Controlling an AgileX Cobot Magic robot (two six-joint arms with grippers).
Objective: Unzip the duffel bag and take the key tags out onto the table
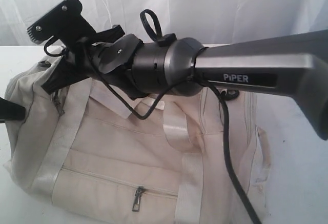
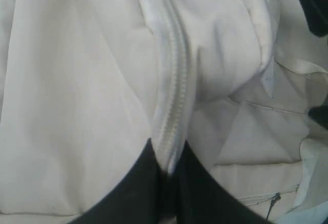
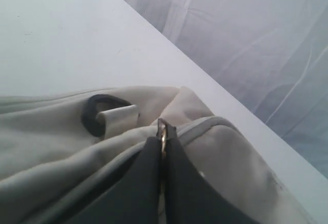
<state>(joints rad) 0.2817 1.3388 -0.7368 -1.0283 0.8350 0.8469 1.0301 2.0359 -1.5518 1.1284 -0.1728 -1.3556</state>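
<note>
The cream duffel bag (image 1: 128,152) lies on the white table (image 1: 302,183) and fills the lower part of the exterior view. My right arm reaches across it to its far left end. There my right gripper (image 3: 163,138) is shut on the brass ring zipper pull (image 3: 161,126); in the exterior view the right gripper (image 1: 51,83) sits on the bag's top corner. My left gripper (image 2: 168,166) is shut on a raised fold of the bag (image 2: 77,106) along its zipper (image 2: 177,75). In the exterior view the left gripper (image 1: 20,112) shows at the left edge. The key tags are hidden.
A front pocket with a metal zipper pull (image 1: 137,198) faces the camera. A dark ring on a strap loop (image 3: 95,114) sits near the held pull. Bare table (image 3: 61,39) lies beyond the bag's end, with a white curtain (image 3: 246,39) behind. A black cable (image 1: 228,147) hangs over the bag.
</note>
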